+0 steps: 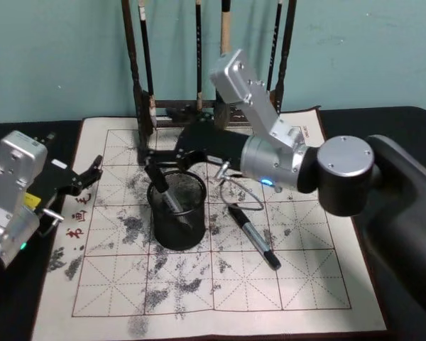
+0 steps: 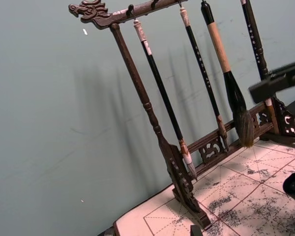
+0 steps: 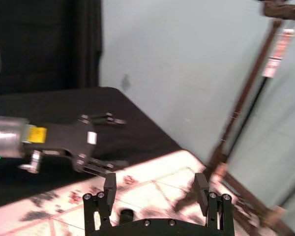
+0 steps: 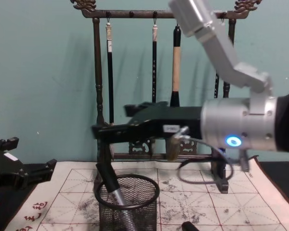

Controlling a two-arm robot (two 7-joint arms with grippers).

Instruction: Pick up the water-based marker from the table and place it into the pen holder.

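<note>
The pen holder (image 1: 177,231), a round black mesh cup (image 4: 127,211), stands on the ink-stained mat. A black-capped silver marker (image 1: 169,199) leans inside it, its top poking above the rim (image 4: 111,185). My right gripper (image 1: 150,162) hovers just above the cup's rim (image 4: 100,132), open, and the right wrist view shows nothing between its fingers (image 3: 156,184). A second silver marker (image 1: 254,238) lies on the mat to the right of the cup. My left gripper (image 1: 94,170) rests open at the mat's left edge (image 4: 31,154), also visible in the right wrist view (image 3: 115,142).
A tall dark wooden brush rack (image 1: 199,106) with several hanging brushes stands at the back of the mat (image 2: 177,162), just behind my right arm. The gridded paper mat (image 1: 220,284) lies on a black table, with open room toward the front.
</note>
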